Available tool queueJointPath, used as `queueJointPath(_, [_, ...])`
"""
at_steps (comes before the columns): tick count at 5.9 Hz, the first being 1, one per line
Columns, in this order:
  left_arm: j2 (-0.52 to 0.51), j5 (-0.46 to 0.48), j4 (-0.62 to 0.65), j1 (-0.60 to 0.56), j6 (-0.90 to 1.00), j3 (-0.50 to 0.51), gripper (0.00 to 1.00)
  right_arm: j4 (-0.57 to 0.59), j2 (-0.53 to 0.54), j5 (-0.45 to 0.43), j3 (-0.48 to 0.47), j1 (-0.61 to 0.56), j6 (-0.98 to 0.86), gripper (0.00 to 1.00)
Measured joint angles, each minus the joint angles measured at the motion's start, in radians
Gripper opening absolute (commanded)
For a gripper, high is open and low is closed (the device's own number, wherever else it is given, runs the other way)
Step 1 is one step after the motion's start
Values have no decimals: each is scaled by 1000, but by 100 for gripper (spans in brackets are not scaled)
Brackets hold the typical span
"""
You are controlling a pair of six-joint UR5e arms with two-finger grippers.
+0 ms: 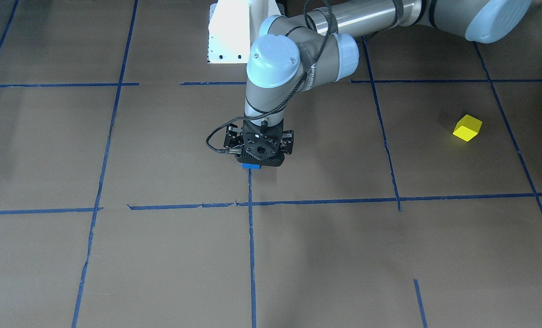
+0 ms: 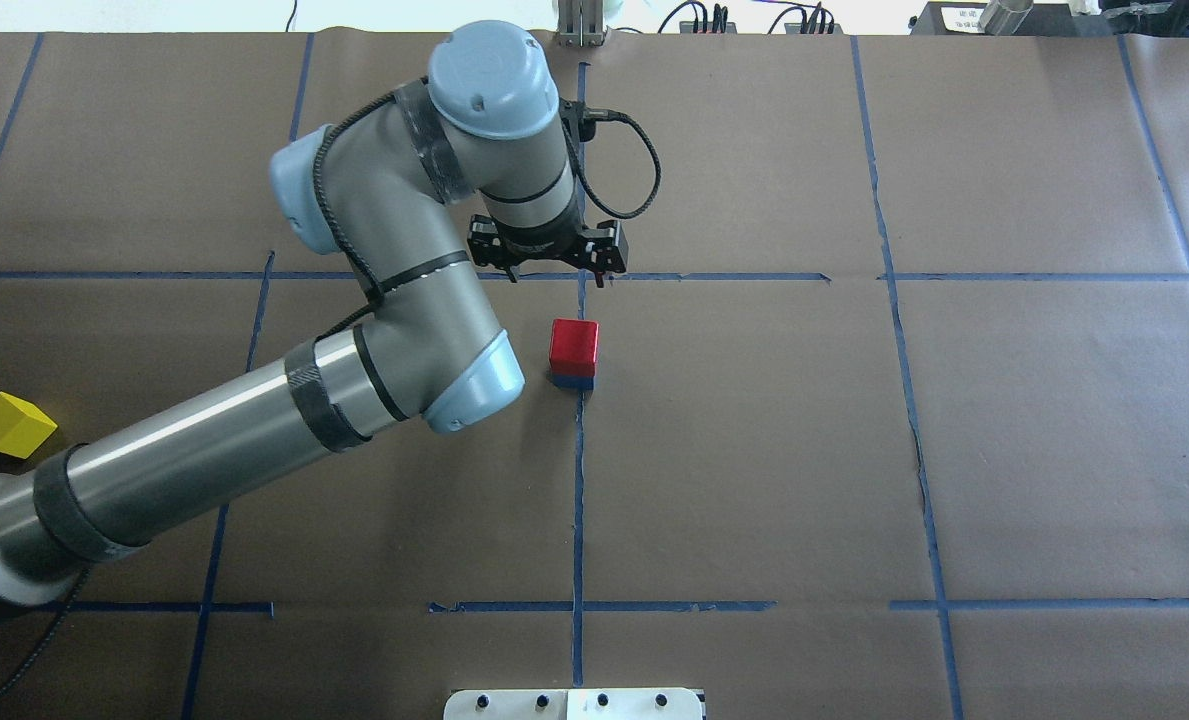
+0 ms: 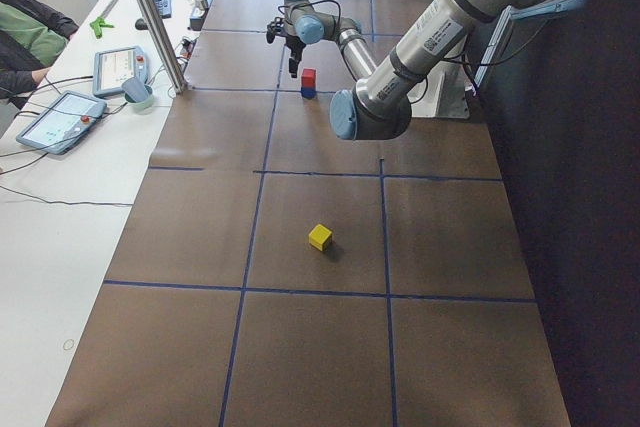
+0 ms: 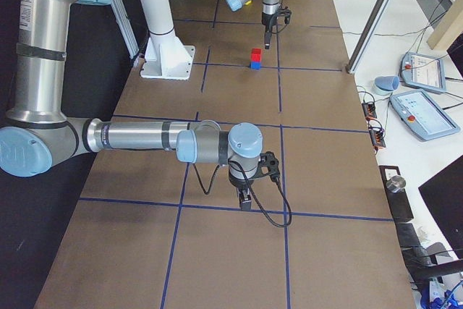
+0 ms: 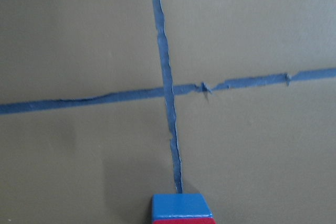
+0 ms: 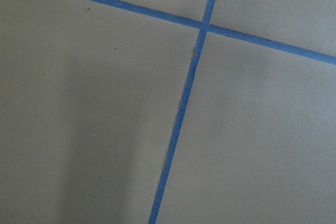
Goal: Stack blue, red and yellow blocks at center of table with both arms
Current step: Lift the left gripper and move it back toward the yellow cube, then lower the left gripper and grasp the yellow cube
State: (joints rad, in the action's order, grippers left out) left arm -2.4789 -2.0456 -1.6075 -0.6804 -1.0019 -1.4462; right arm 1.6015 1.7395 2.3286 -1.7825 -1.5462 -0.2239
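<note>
A red block (image 2: 574, 345) sits on top of a blue block (image 2: 572, 381) on the blue tape line near the table's middle. The stack also shows in the exterior left view (image 3: 308, 77) and at the bottom edge of the left wrist view (image 5: 181, 205). My left gripper (image 2: 546, 262) hangs open and empty just beyond the stack, clear of it; in the front-facing view it (image 1: 259, 152) hides all but a strip of the blue block (image 1: 251, 166). A yellow block (image 2: 11, 424) lies alone far on my left. My right gripper (image 4: 246, 197) shows only in the exterior right view, low over the table; it is open.
Brown paper with blue tape grid lines (image 2: 579, 500) covers the table. A white robot base plate (image 1: 227, 32) stands at the robot's edge. The left arm's wrist (image 2: 464, 390) hangs close beside the stack. Tablets (image 3: 60, 117) lie on the side bench.
</note>
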Motion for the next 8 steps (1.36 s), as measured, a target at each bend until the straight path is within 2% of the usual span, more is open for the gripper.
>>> queueJointPath(2, [231,-55,29,-92,206,-197,100,0,1,0,0,0,1,100])
queueJointPath(4, [554,-77,7,-218,505,-369,100,1,1,0,0,0,14,100])
queueJointPath(5, [711,-114,-51,-288,667,-393,100,2,2,0,0,0,16,100])
queueJointPath(6, [869,-151,-176,-337,777,-381,100,2,2,0,1,0,17,100])
queueJointPath(7, [996,-165,-353,-355,817,-343,100,1,2,0,3,1,16,100])
queueJointPath(8, [1064,-169,-509,-360,821,-290,100,1,2,0,5,1,16,100])
